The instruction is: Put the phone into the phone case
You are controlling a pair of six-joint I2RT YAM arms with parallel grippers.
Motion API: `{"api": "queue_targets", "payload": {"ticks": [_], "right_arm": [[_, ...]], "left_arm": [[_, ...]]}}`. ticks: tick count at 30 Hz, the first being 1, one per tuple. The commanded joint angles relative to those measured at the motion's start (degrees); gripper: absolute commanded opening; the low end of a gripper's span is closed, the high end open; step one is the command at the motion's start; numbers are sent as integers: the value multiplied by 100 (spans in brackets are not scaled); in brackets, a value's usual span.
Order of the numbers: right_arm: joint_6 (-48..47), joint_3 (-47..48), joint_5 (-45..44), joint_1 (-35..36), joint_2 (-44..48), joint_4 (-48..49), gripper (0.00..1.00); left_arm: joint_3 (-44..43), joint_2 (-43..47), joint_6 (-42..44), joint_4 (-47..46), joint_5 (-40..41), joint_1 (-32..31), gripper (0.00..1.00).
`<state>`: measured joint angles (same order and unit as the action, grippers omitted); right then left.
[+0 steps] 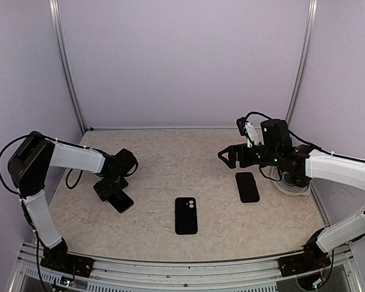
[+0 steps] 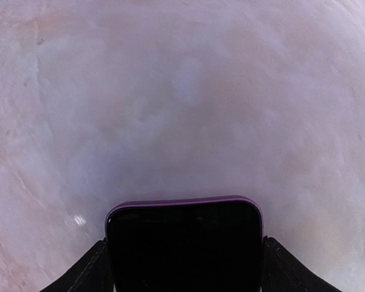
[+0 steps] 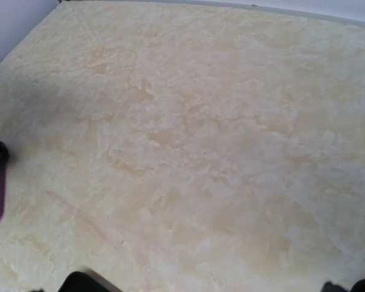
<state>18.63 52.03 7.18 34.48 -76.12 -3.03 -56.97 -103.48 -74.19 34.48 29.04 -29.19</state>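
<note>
Tightly set on either side of the phone [image 2: 182,249], the left pincer [image 1: 111,190] grasps it, its two dark fingers [image 2: 85,275] pressed against the long sides. The phone is a glossy black slab with a thin purple rim, its rounded end sticking out ahead of the fingertips. It sits low over the marbled table [image 1: 170,158], close to the left edge and about halfway back. Whether it rests on the surface or hangs just above it cannot be told. Further out, toward the middle of the table and nearer the front edge, lies the phone case [image 1: 185,215]. It is flat and black, with a camera cut-out at its far right corner, well apart from the phone. To the right of the case and a little further back lies another flat black slab [image 1: 247,187], plain-faced; whether it is a phone or a case cannot be told. Just behind that slab hangs the right pincer [image 1: 227,157], released, its fingers spread wide with only bare table between them. A pale round object [image 1: 292,187] sits by the right edge, partly hidden under the right arm.
</note>
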Motion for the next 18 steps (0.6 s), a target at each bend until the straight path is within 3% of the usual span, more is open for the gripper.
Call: {"api": "queue_targets", "payload": {"ticks": [1, 7, 13, 18], "right_arm": [[26, 29, -38, 32, 135, -97, 98], [275, -113, 48, 68, 197, -127, 96], [428, 68, -304, 635, -149, -293, 95], [636, 474, -872, 1240, -607, -647, 99]], "left_arm": [[-240, -564, -656, 220, -1309, -865, 74], [-660, -736, -1152, 384, -1511, -1714, 74], [-874, -837, -1387, 207, -1797, -2259, 76], [-680, -604, -1409, 164, -1518, -2407, 97]]}}
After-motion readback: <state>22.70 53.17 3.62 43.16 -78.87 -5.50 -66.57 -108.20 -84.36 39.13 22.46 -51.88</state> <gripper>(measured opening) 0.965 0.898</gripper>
